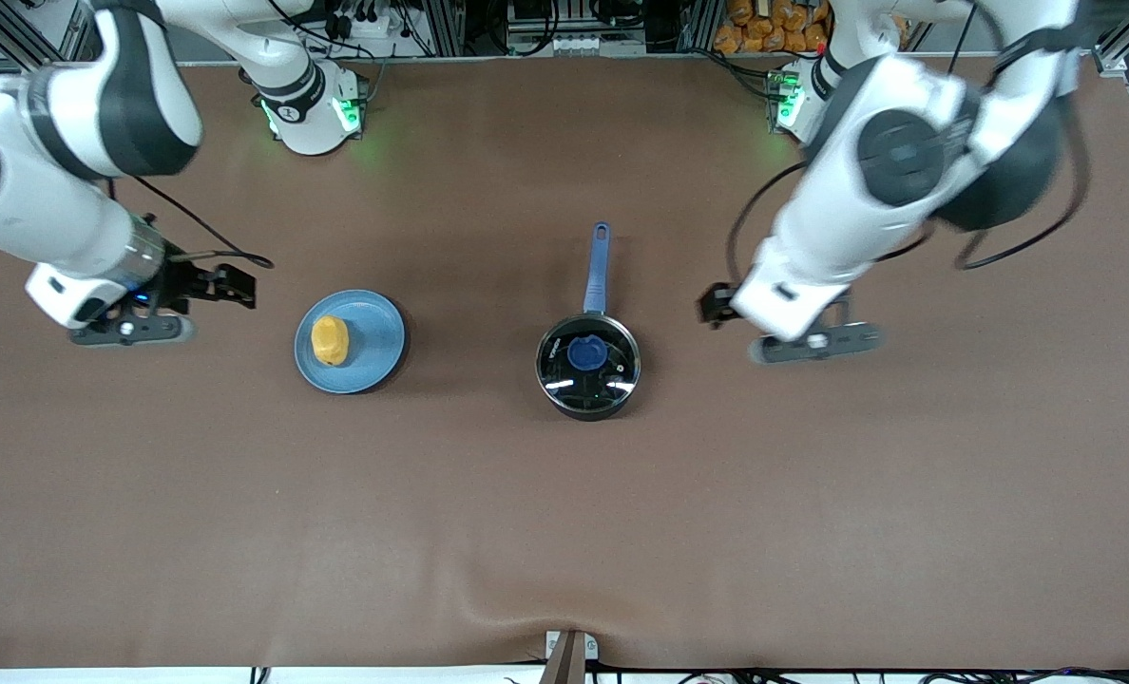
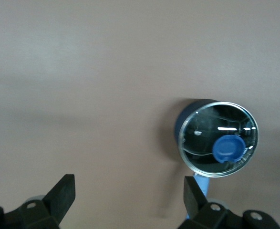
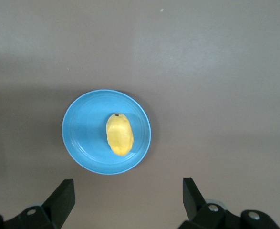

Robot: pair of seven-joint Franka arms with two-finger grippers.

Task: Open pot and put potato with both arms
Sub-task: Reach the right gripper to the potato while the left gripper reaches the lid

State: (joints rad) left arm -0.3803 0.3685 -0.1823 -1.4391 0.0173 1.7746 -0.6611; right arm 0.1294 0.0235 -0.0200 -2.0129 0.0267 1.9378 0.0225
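Brown matte bench (image 1: 564, 532) carries everything. Left end effector (image 2: 130, 200) hangs spread wide and empty beside the small round black saucepan (image 1: 588, 356), glass-lidded, its straight blue handle (image 1: 597, 271) pointing toward the bases. Right end effector (image 3: 128, 200), equally spread and empty, hangs beside the flat light-blue plate (image 1: 374, 342) bearing the lumpy yellow-orange oval potato (image 1: 330, 340).

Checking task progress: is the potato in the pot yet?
No: the potato lies on the blue plate, and the pot has its glass lid on.

White jointed arms, black joint bands, black cables, green base lights, black two-finger end effectors.
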